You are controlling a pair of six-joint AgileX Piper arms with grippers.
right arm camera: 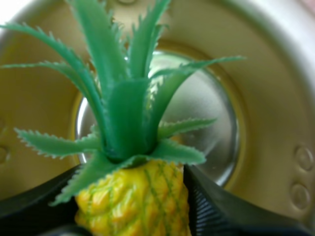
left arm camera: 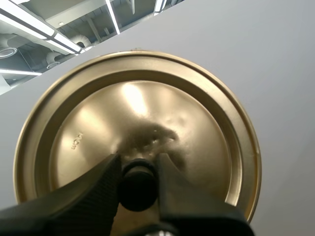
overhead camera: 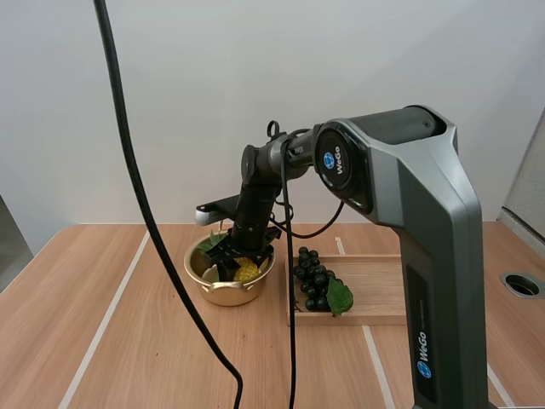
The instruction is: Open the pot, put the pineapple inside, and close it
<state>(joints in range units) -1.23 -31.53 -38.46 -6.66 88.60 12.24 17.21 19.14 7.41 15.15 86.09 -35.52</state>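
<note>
The gold pot (overhead camera: 223, 294) stands open on the table. My right gripper (overhead camera: 237, 260) reaches down into it, shut on the yellow pineapple (overhead camera: 247, 271). In the right wrist view the pineapple (right arm camera: 142, 187) sits pinched between the fingers of the right gripper (right arm camera: 129, 206), its green crown (right arm camera: 123, 108) pointing at the pot's shiny bottom (right arm camera: 206, 113). The left wrist view has my left gripper (left arm camera: 139, 169) shut on the black knob (left arm camera: 139, 189) of the gold lid (left arm camera: 147, 108), which is held up in the air away from the pot.
A wooden tray (overhead camera: 383, 290) lies just right of the pot, with a bunch of dark grapes (overhead camera: 313, 277) and a green leaf at its left end. A round hole (overhead camera: 521, 285) is set in the table's right side.
</note>
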